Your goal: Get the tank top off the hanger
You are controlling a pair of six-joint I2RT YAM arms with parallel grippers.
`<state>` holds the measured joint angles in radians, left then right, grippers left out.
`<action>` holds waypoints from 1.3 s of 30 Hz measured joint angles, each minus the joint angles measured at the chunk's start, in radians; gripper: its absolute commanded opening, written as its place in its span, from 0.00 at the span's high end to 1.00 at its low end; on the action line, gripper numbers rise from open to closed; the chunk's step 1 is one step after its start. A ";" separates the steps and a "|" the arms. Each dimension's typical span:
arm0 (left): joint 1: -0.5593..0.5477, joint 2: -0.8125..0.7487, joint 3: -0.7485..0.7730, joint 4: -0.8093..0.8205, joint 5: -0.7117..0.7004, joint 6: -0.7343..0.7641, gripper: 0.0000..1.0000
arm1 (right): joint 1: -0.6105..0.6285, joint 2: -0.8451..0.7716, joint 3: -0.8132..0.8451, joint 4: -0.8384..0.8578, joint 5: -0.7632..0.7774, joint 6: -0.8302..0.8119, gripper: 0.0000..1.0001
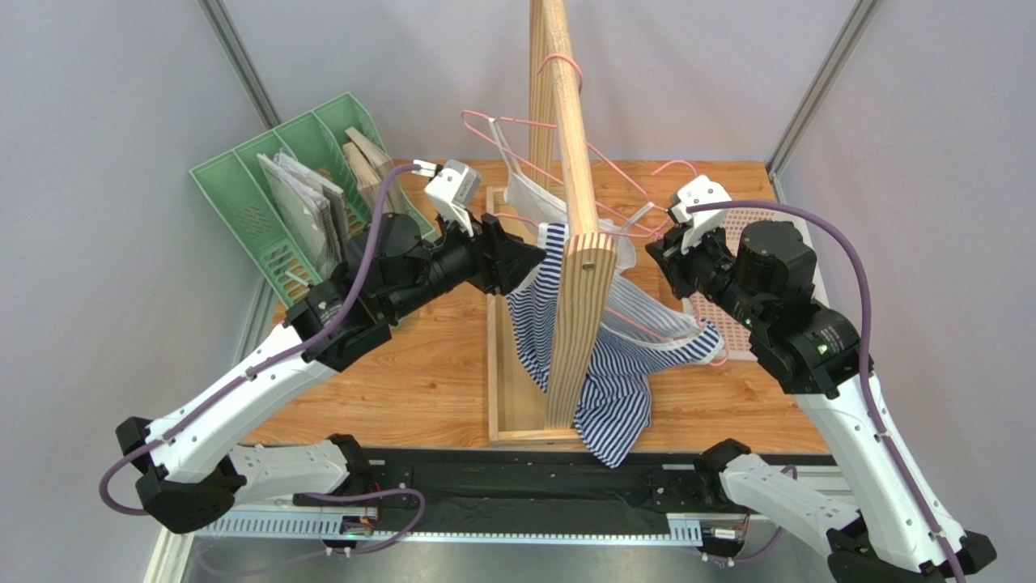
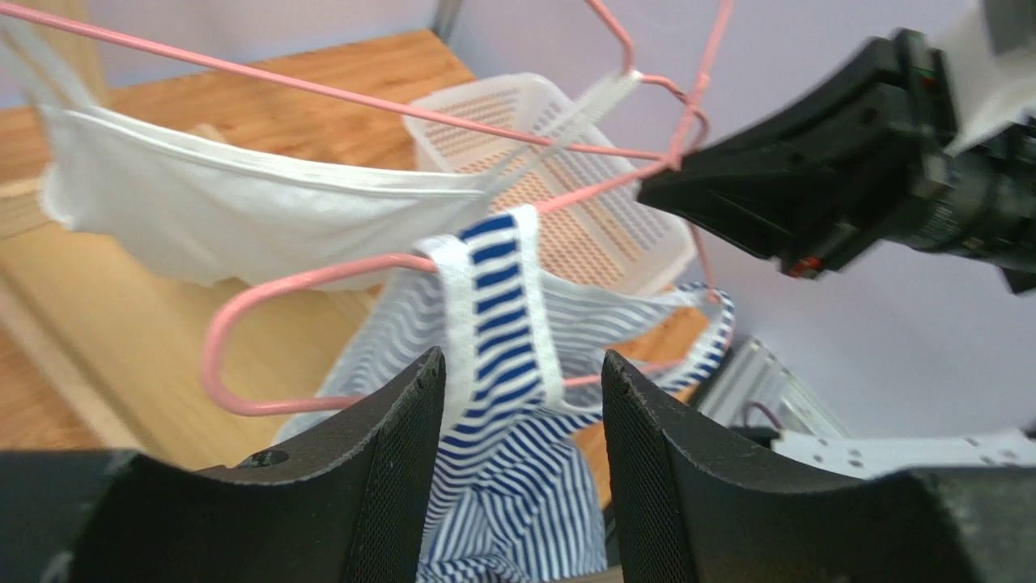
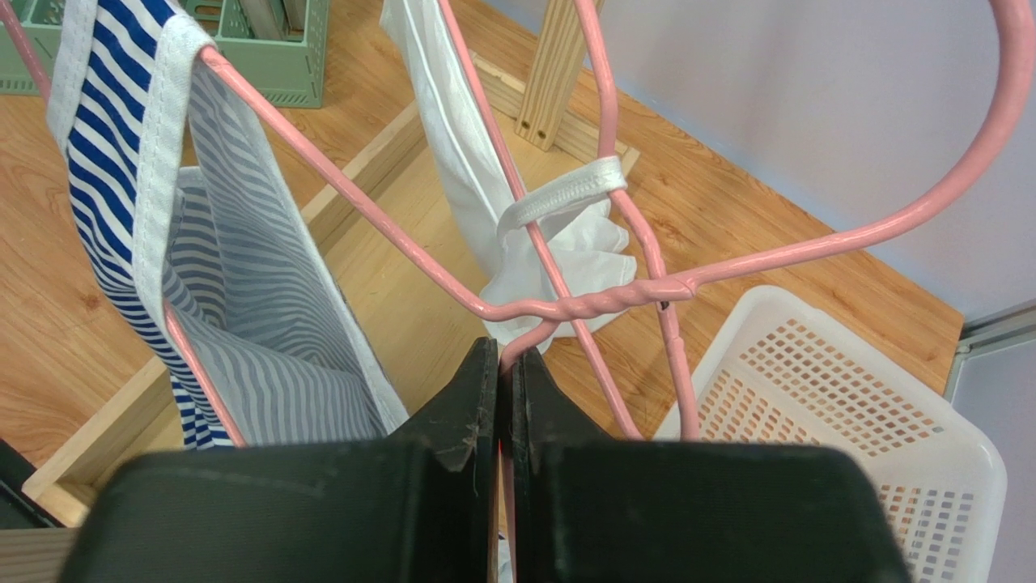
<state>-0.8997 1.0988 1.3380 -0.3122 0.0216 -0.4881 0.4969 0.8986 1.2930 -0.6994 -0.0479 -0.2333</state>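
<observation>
A blue-and-white striped tank top (image 1: 614, 401) hangs on a pink wire hanger (image 1: 645, 326) beside the upright wooden rack (image 1: 572, 219). My left gripper (image 2: 523, 364) is open, its fingers on either side of the top's white-edged strap (image 2: 499, 304), which loops over the hanger's arm (image 2: 304, 277). My right gripper (image 3: 505, 358) is shut on the hanger wire (image 3: 584, 304) just below its twisted neck. In the right wrist view, the striped cloth (image 3: 243, 328) drapes to the left of it. From above, the left gripper (image 1: 535, 261) and right gripper (image 1: 657, 255) face each other across the rack.
A white garment (image 2: 243, 207) hangs on a second pink hanger just behind. A white perforated basket (image 3: 827, 413) sits at the right, and a green file organiser (image 1: 286, 201) at the back left. The rack's wooden base frame (image 1: 511, 413) lies under the striped cloth.
</observation>
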 measured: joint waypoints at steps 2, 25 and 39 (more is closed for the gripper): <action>-0.011 0.008 0.000 0.000 -0.077 0.022 0.44 | 0.000 -0.002 0.000 -0.009 0.000 0.005 1.00; -0.109 0.155 0.082 -0.029 -0.322 0.078 0.46 | 0.007 -0.003 0.005 -0.027 -0.006 0.049 1.00; -0.115 0.175 0.090 -0.043 -0.345 0.084 1.00 | 0.011 -0.021 0.005 -0.047 -0.005 0.049 1.00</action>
<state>-1.0149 1.2739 1.4281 -0.3550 -0.3237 -0.4046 0.5083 0.8772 1.2984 -0.7464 -0.0532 -0.1841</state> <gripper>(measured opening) 0.105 0.015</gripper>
